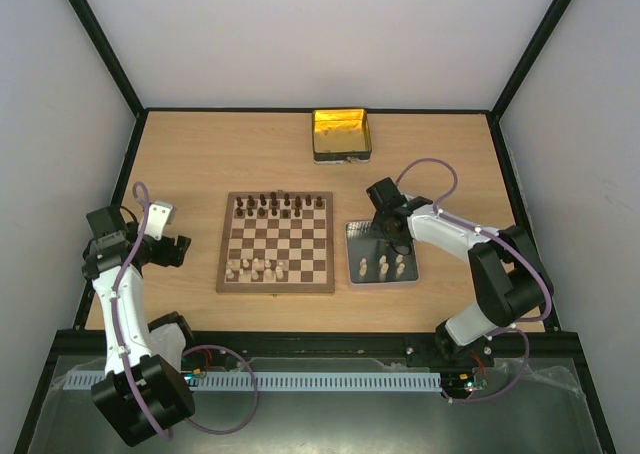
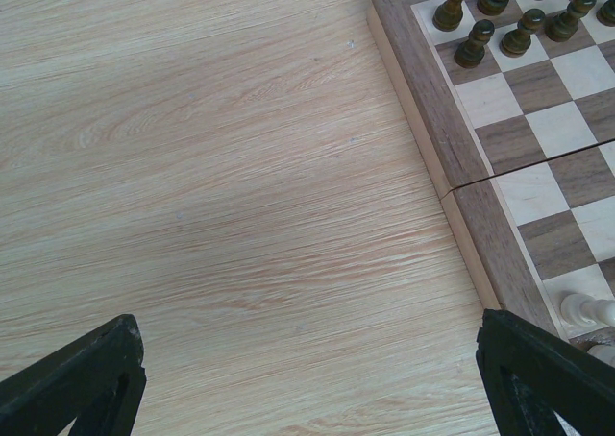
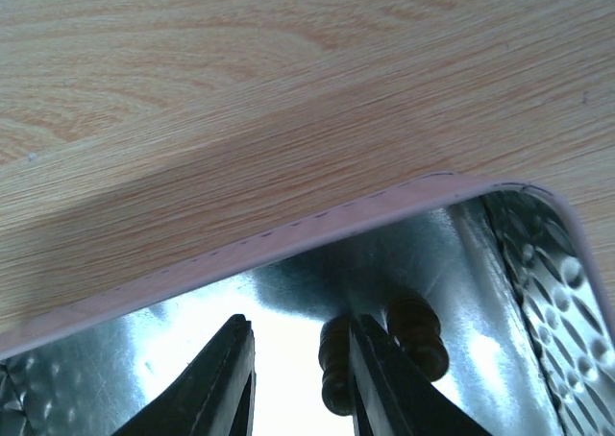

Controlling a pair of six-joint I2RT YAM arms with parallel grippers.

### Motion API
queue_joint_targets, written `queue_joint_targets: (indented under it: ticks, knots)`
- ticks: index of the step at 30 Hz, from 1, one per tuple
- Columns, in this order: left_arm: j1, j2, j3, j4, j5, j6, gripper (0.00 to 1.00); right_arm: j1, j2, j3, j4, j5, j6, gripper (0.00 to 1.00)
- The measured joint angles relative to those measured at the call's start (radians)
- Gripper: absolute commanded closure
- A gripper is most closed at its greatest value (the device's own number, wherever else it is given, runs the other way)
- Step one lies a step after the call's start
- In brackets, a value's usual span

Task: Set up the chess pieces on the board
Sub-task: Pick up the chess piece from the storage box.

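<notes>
The board [image 1: 280,242] lies mid-table with dark chess pieces [image 1: 280,205] along its far rows and a few cream ones [image 1: 255,268] on its near row. My left gripper [image 1: 170,249] hangs open over bare table left of the board [image 2: 452,138], nothing between its fingers [image 2: 86,378]. My right gripper [image 1: 388,236] is down over the far end of the grey tray [image 1: 360,232]. In the right wrist view its jaws [image 3: 298,330] stand apart on the tray [image 3: 461,254], a dark piece [image 3: 333,359] lying against the inner side of the right finger, with a gap to the left finger.
Several cream pieces [image 1: 382,266] stand at the tray's near end. A second dark shape [image 3: 418,332] lies just outside the right finger. A yellow-gold tin [image 1: 342,134] sits at the far edge of the table. Dark pieces [image 2: 500,18] and two cream pieces [image 2: 588,309] show in the left wrist view.
</notes>
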Motion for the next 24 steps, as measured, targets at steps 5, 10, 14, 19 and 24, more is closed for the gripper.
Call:
queue_joint_targets:
  ticks: [5, 10, 14, 19, 24]
  knots:
    - [0.000, 0.000, 0.000, 0.000, 0.000, 0.000, 0.06, -0.005, -0.015, 0.000, -0.024, 0.000, -0.007, 0.74]
    - [0.000, 0.000, 0.000, 0.000, 0.000, 0.000, 0.06, -0.006, -0.019, 0.000, -0.034, 0.000, -0.012, 0.74]
    - [0.000, 0.000, 0.000, 0.000, 0.000, 0.000, 0.06, -0.006, -0.019, 0.000, -0.036, -0.001, -0.014, 0.75]
    - [0.000, 0.000, 0.000, 0.000, 0.000, 0.000, 0.06, -0.006, -0.019, -0.001, -0.036, -0.003, -0.015, 0.76]
    - [0.000, 0.000, 0.000, 0.000, 0.000, 0.000, 0.06, -0.013, -0.019, -0.006, -0.035, -0.010, -0.016, 0.76]
